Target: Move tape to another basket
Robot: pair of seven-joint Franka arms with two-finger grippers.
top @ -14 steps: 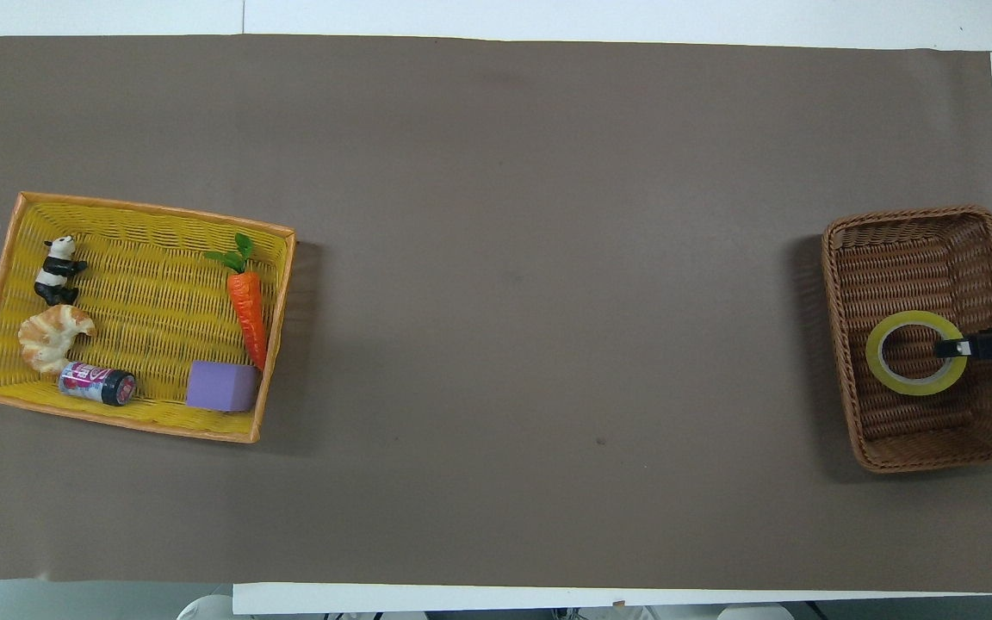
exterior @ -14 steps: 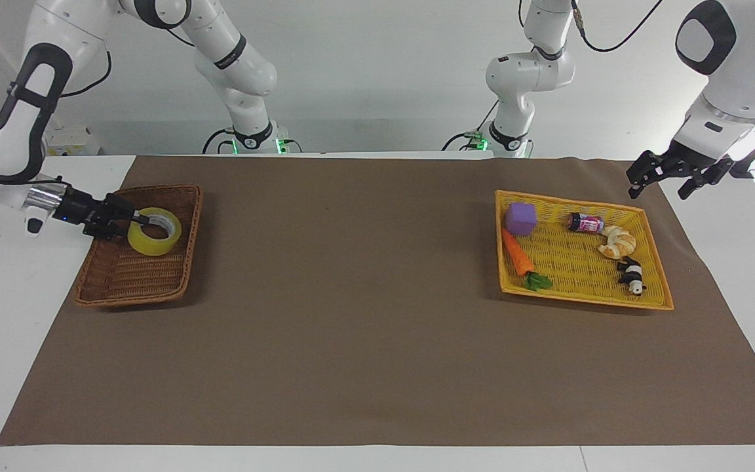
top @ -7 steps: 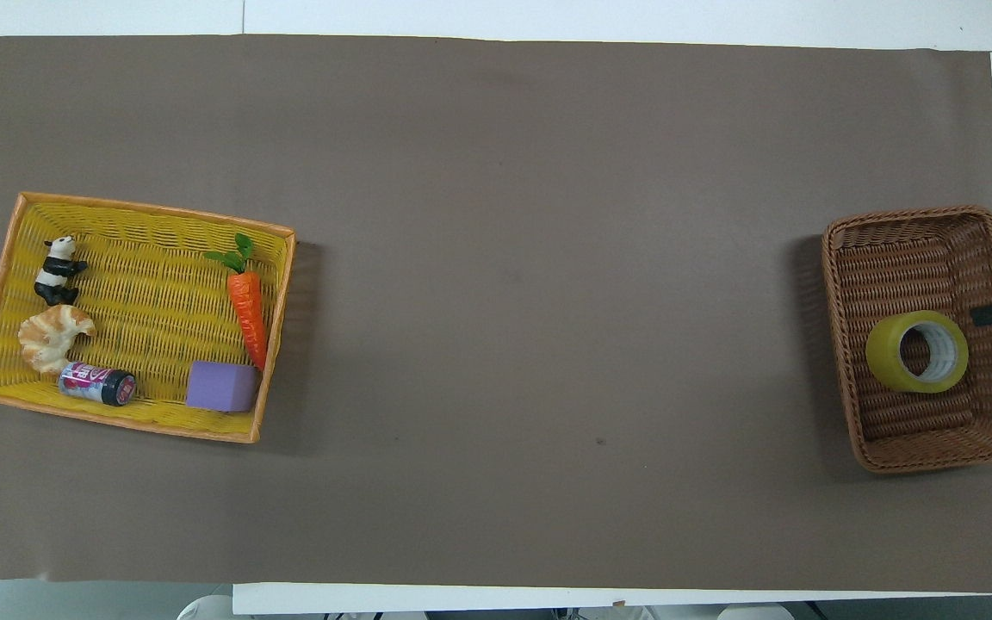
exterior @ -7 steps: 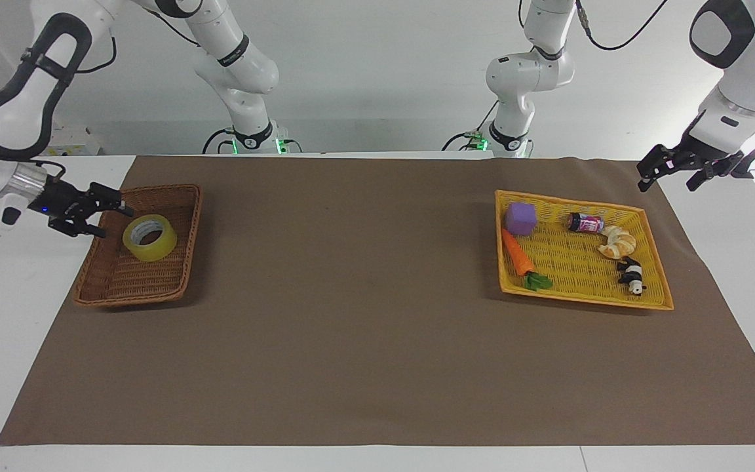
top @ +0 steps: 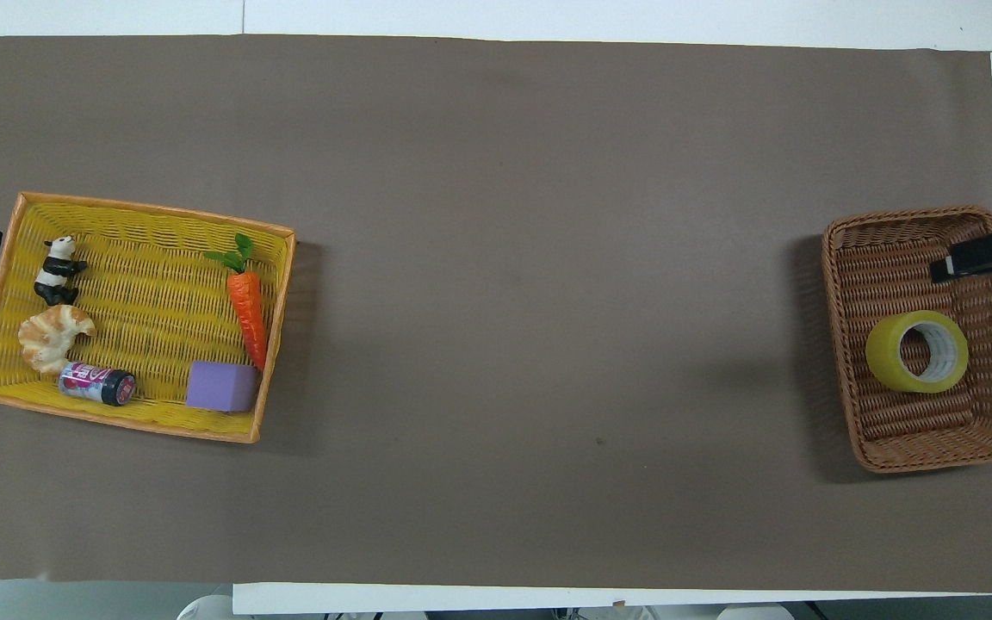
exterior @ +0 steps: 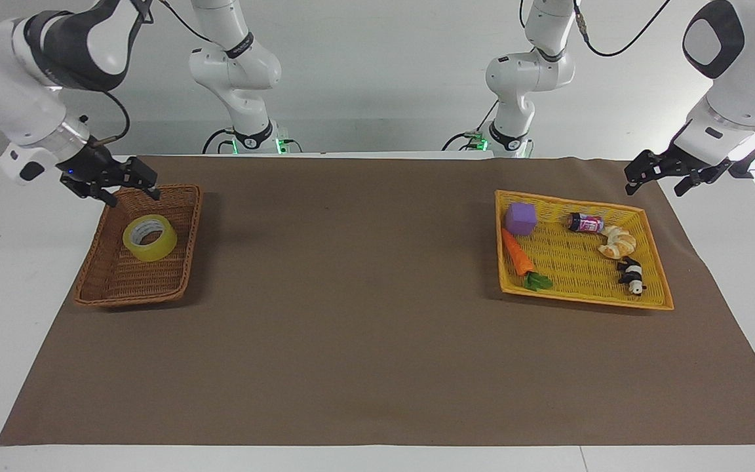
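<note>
Facing view: the wide roll of translucent yellow packing tape [exterior: 149, 238] w/ a pale core lies tilted inside the rectangular brown woven wicker basket [exterior: 109, 290], in the half toward the basket's robot-side edge, near the table's right-arm end. The right gripper [exterior: 122, 187] hangs high above the basket's robot-side rim, fingers spread, holding nothing and apart from the roll. Probably the drop is made, so the task looks about complete. The left gripper [exterior: 658, 179] waits in the air over the brown mat's [exterior: 364, 341] corner at the left-arm end, fingers spread and empty, clear of the bright yellow shallow woven tray [exterior: 580, 298]. That tray holds a purple cube, toy carrot, small can, croissant and panda figure.

Overhead view: the tape sits mid-basket, slightly toward the basket's near edge, core opening showing, touching no gripper. Only a dark fingertip of the right gripper shows, over the basket's edge at the table end. The tray is well apart, at the left-arm end of the mat.
</note>
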